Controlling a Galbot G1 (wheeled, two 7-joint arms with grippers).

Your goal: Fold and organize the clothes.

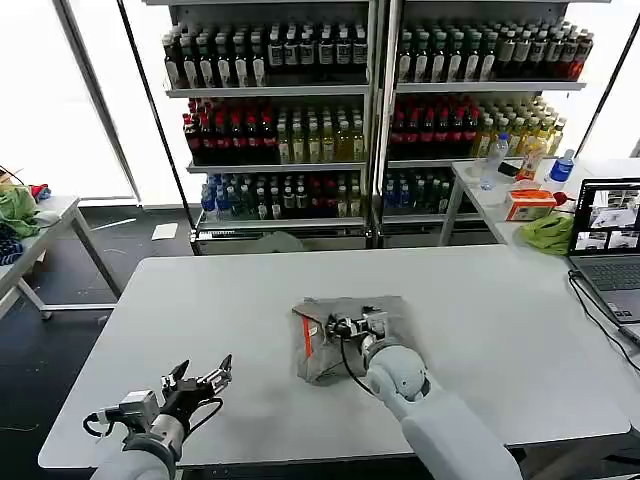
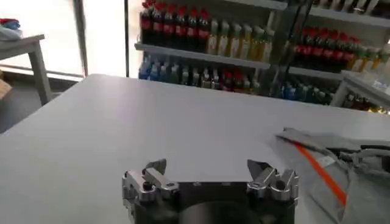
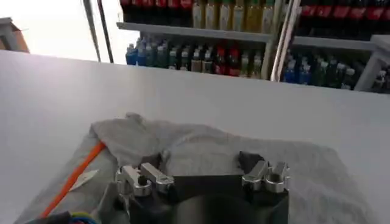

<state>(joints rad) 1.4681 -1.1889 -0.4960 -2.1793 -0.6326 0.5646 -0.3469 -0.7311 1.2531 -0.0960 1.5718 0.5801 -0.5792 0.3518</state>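
Right gripper (image 1: 345,327) spread over my folded light grey cotton T-shirt (image 1: 385,312) with orange inner collar (image 1: 306,338); left gripper (image 1: 205,380) spread, hovering apart.

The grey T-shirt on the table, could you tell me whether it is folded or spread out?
Folded: the T-shirt lies as a compact layered rectangle, orange inner collar showing, under the right gripper.

Your head camera looks forward and down over the whole surface (image 1: 200,300) toward the drink shelves (image 1: 370,110). Each wrist camera sits low behind its own gripper, facing those same shelves, and both catch the folded T-shirt (image 3: 201,152).
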